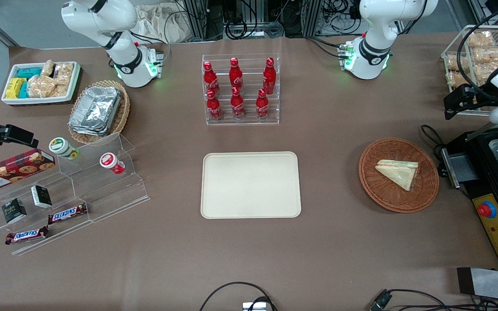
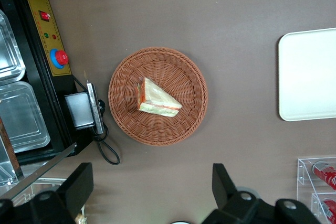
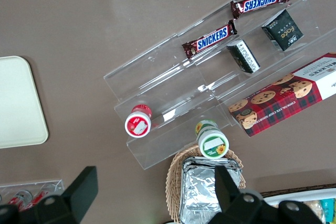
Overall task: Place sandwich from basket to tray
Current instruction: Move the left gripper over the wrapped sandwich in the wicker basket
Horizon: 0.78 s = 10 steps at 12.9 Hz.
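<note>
Cables are lying at the surface's camera-side edge. Farther in, the tray is sitting mid-surface. Toward the working arm's end, the sandwich is resting in the basket. High above it, the end effector is hovering with fingers spread wide, holding nothing.

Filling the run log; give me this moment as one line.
gripper: open, high above basket | sandwich: in basket, untouched | tray: bare | stage: pre-grasp
</note>
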Each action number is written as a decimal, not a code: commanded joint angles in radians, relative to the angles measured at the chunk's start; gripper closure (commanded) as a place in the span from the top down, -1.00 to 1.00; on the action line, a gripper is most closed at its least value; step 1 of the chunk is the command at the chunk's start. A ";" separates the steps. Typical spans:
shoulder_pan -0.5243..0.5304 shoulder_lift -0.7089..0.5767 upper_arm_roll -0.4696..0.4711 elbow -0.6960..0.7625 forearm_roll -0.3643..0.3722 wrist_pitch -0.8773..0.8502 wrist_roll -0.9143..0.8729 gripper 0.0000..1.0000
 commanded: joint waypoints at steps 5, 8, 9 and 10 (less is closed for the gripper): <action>0.005 0.016 0.001 0.005 -0.014 -0.011 -0.031 1.00; 0.003 0.056 0.000 -0.005 -0.017 -0.011 -0.135 1.00; 0.003 0.071 -0.002 -0.007 -0.019 -0.009 -0.159 1.00; 0.003 0.086 -0.002 -0.008 -0.019 -0.008 -0.167 1.00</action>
